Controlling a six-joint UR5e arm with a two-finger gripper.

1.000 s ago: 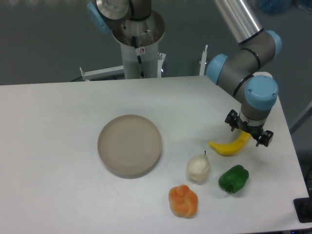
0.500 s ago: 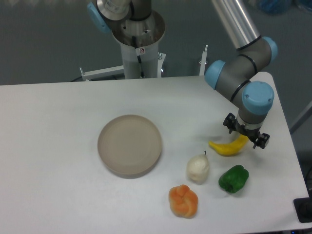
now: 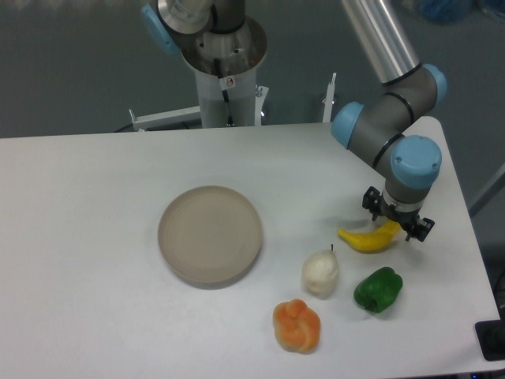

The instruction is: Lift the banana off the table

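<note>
One banana [image 3: 367, 239], one claw [image 3: 397, 221] above it.

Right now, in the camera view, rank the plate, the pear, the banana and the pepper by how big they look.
1. Plate, clearly largest.
2. Banana, longest of the rest, though its right end is under the claw.
3. Pepper and pear: too alike to rank.

A dull grey-green wall [image 3: 71, 63] fills the space behind the counter, evenly lit and plain, darker toward the upper corners. A white metal bracket frame [image 3: 166, 118] runs along the far edge of the counter, with a short white upright post [image 3: 330, 96] farther right. A blurred blue shape [image 3: 446, 9] sits in the top right corner; what it is cannot be told. Soft, diffuse light casts only faint shadows.
</note>
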